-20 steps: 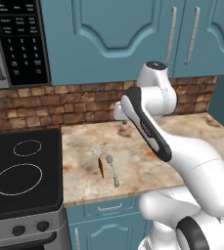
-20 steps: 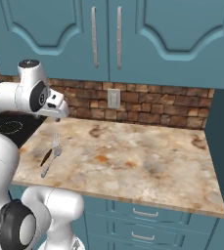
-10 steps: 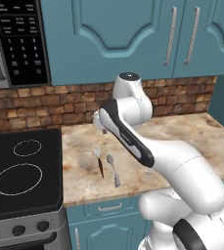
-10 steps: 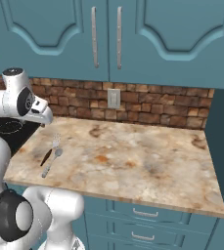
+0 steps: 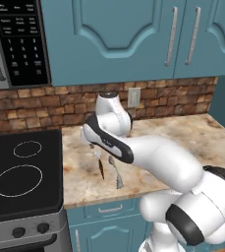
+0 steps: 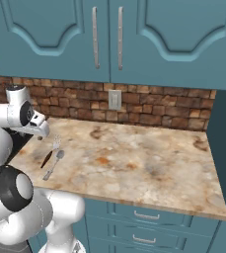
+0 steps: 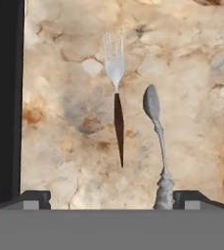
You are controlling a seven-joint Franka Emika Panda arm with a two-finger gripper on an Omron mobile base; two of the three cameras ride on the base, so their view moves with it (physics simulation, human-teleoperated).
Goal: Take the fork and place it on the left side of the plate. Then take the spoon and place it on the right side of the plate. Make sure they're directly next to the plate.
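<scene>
Fork (image 7: 116, 78) and spoon (image 7: 155, 132) lie side by side, apart, on the counter (image 7: 196, 112) below my gripper (image 7: 111, 197); I see its fingers spread wide, holding nothing.

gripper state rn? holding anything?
Gripper: open, holding nothing, above the fork and spoon on the counter.

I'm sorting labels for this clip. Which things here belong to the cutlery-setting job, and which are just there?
Job:
fork
spoon
open claw above them

Just there:
stove
microwave
wall outlet
</scene>
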